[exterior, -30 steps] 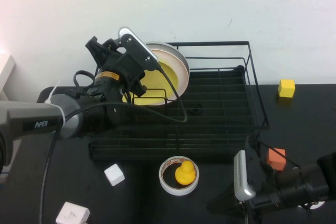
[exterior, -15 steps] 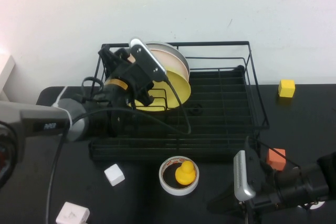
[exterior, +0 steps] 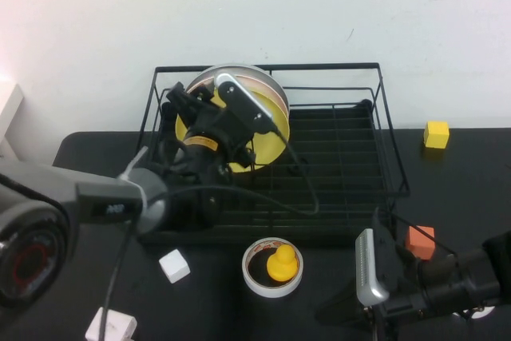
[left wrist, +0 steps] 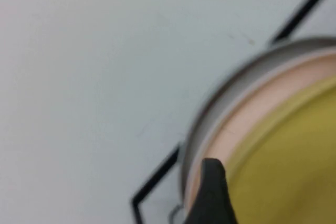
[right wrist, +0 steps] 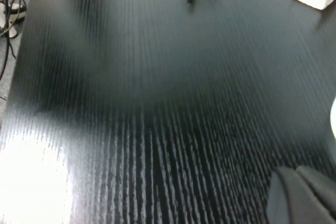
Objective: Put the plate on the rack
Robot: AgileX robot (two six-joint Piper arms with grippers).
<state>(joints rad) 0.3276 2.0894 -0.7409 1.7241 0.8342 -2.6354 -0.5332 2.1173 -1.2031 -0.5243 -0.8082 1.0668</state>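
Observation:
The yellow plate (exterior: pixel 268 140) stands on edge at the back left of the black wire rack (exterior: pixel 343 167), just in front of a pale pink plate with a grey plate behind it. My left gripper (exterior: pixel 186 101) is over that corner of the rack, open at the yellow plate's rim. In the left wrist view one black finger (left wrist: pixel 212 198) lies against the yellow plate (left wrist: pixel 294 171), with the pink plate (left wrist: pixel 252 114) behind it. My right gripper (exterior: pixel 334 311) rests low over the table at the front right, shut and empty; its fingertips (right wrist: pixel 302 190) are pressed together.
A white tape roll with a yellow duck in it (exterior: pixel 273 267) lies in front of the rack. A white cube (exterior: pixel 173 265) and a white block (exterior: pixel 110 327) are at front left. An orange cube (exterior: pixel 419 241) and a yellow cube (exterior: pixel 435 134) are on the right.
My left arm has moved right and forward over the rack's back left corner, by the yellow plate. The plate now stands against the pink plate. The right arm has not moved.

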